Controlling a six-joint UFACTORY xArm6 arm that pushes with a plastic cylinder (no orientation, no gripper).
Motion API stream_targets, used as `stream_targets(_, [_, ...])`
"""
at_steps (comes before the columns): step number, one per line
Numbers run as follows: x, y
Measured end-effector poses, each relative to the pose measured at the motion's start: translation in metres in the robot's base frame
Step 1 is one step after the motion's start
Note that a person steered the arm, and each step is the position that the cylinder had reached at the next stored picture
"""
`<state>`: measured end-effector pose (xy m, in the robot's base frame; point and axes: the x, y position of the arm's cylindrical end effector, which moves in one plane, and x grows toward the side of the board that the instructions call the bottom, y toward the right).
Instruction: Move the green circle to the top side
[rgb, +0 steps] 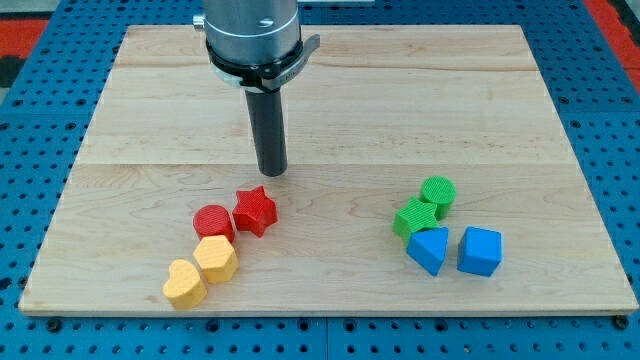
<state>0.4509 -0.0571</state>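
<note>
Camera view: my tip (271, 172) above red star (255, 210)

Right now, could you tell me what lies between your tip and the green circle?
Only bare board in the camera view, between my tip and the green circle.

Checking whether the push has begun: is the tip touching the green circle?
No: my tip stands above the red star, far to the view's left of the green circle.
</note>
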Motion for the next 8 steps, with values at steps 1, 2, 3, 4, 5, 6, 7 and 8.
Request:
stream_targets(1, [0.001,0.000])
stream_targets(2, [-0.049,0.028])
stream_targets(3, [-0.039,0.078])
stream_targets(4, [-0.070,0.120])
stream_targets(5, [-0.073,0.234])
stream_targets(6, [-0.014,0.350])
stream_targets(7, [0.093,0.345])
stream_targets(8, [0.149,0.312])
